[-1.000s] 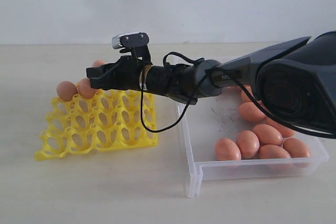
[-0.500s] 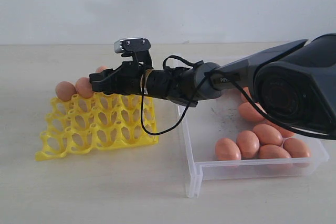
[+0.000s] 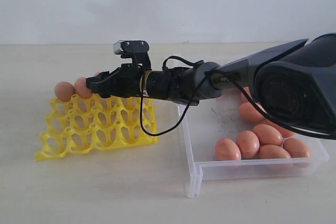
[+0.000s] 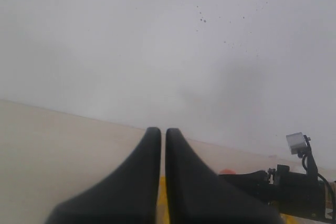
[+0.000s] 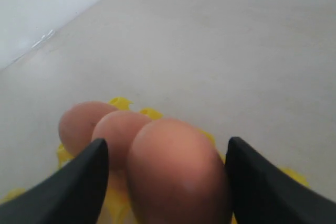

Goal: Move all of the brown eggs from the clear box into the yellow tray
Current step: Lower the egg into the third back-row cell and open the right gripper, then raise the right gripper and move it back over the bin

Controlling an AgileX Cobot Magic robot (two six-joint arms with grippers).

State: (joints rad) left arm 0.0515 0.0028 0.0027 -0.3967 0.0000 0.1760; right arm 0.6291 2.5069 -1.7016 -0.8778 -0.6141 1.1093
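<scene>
Pale bench [image 3: 105,192] holds the yellow tray [image 3: 94,132]; the right pincer [image 3: 94,85] stands apart around a brown egg [image 5: 178,171] in its far row. Best to lift straight up, not brushing it. Left pincer [image 4: 163,132] is together.

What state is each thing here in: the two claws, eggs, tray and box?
right gripper: open, fingers either side of one of the brown eggs.
left gripper: shut, empty.
brown eggs: three in the far row of the yellow tray, several in the clear box.
yellow tray: other visible cups empty.
clear box: partly hidden by the right arm.
</scene>
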